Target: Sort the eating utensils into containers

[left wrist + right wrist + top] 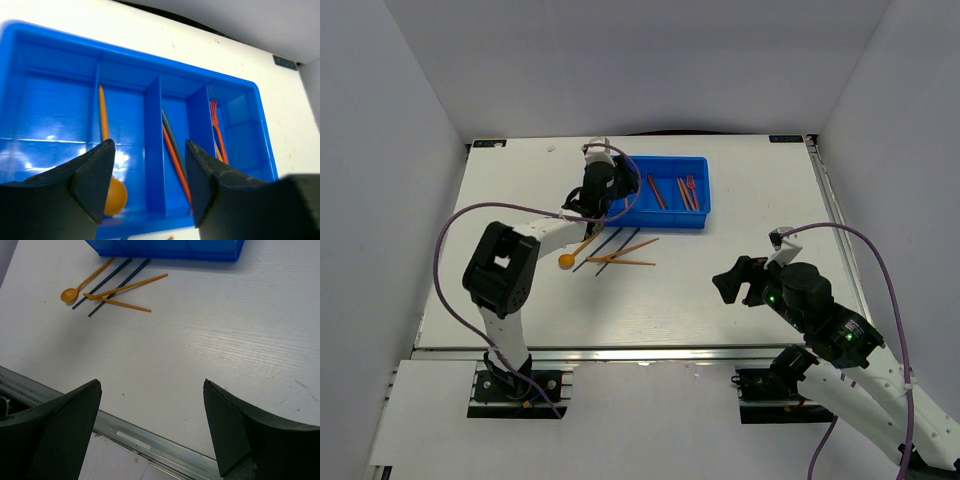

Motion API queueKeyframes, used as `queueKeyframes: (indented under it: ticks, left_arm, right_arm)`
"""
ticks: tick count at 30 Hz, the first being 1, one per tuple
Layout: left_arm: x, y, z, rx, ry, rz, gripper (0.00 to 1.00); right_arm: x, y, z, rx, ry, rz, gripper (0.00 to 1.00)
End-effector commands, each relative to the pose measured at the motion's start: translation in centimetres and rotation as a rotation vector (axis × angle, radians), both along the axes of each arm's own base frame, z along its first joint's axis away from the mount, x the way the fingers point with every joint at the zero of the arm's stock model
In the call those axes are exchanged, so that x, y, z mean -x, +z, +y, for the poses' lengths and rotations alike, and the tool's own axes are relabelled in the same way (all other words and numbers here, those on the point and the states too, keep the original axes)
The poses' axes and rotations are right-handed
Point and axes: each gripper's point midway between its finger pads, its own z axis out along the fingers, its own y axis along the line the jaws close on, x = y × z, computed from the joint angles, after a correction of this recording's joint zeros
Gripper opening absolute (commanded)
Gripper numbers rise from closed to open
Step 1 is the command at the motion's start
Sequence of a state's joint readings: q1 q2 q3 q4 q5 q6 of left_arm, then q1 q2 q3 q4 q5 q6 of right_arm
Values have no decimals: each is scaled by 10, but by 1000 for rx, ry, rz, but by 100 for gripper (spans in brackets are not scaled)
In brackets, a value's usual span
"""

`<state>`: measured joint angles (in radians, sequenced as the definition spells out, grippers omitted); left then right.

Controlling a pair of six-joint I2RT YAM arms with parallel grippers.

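Observation:
The bright blue tray (665, 222) stands at the back middle of the table. My left gripper (599, 205) hovers over its left end, open and empty. In the left wrist view (150, 185) an orange spoon (103, 117) lies in the second compartment from the left. An orange and a dark stick (172, 145) lie in the third, and a red fork (215, 122) in the fourth. On the table in front of the tray lie an orange spoon (567, 261), two dark blue sticks (610, 244) and two orange sticks (628, 252). My right gripper (745, 280) is open and empty, well to their right.
The right wrist view shows the loose spoon (82, 284), blue sticks (111, 281) and orange sticks (127, 286) at top left, with the tray's front wall (200, 252) above. The table's metal front rail (150, 437) runs under my right gripper (152, 425). White walls enclose the table.

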<state>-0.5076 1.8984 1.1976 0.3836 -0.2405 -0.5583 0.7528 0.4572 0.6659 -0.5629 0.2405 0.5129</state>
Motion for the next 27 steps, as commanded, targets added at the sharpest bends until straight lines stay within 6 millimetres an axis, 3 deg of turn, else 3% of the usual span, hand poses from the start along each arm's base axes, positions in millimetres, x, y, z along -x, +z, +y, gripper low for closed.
queueKeyframes:
  ticks: [1,2,5,6,8,9,11,15,19,23,27]
  left_arm:
    - [15,78,15,-108,9,-88,69]
    - [28,77,26,-164,8,-32,80]
    - [59,61,57,-319,28,90,94]
    - [70,69,67,-356,25,97,94]
    - [95,51,83,-456,-8,184,94]
    - [104,54,86,-470,-31,187,94]
    - [122,36,85,-519,-127,238,92]
    - [130,3,101,-654,-155,353,60]
    - [128,-44,91,-681,-266,416,59]
    - [123,-78,91,-637,-323,499,55]
    - [114,-82,101,-594,-299,495,55]
  right_arm:
    - [0,18,-4,-14,-5,-40,87]
    - [1,21,-5,-17,-5,-45,89]
    - [1,22,-7,-11,-11,-49,89]
    - [1,23,-7,-13,-16,-52,89]
    - [0,22,-8,-9,-15,-55,89]
    - [1,20,-6,-5,-6,-49,89]
    - [1,18,-4,-5,5,-47,89]
    - [7,14,4,-29,55,-39,89]
    - [14,19,6,-58,82,-41,89]
    - [21,28,4,-92,97,-62,89]
    - [25,27,1,-104,103,-73,89]
